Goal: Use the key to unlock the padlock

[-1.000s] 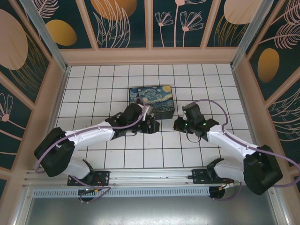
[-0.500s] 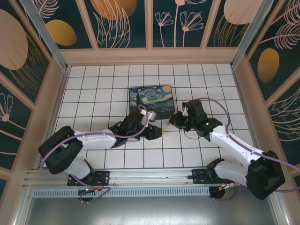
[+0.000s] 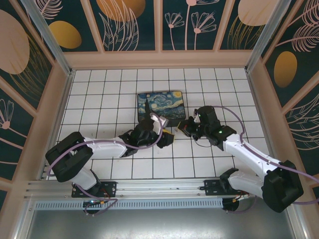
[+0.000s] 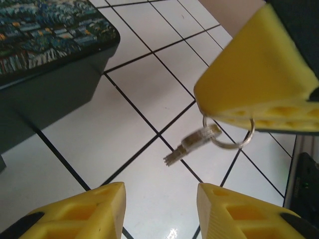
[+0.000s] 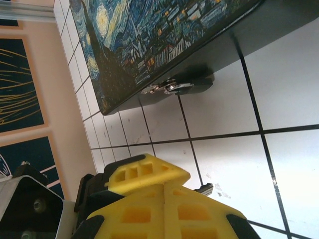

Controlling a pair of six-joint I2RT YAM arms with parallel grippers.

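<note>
A boxed-in robot lab cell: white tiled floor [image 3: 99,94], floral wall panels [image 3: 129,25], aluminium mounting rail [image 3: 159,191].

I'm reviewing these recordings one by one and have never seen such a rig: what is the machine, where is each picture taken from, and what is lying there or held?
Two robot arms, the left arm and the right arm, are bolted at the near edge of a tiled table; each ends in a two-finger pincer. One picture looks down from above and behind them; the other two come from a camera on each wrist. On the table stands a black box with a painted lid, and a small padlock sits against its near side. The right pincer is shut, holding the key by its ring. The left pincer is open and empty, facing the key.
</note>
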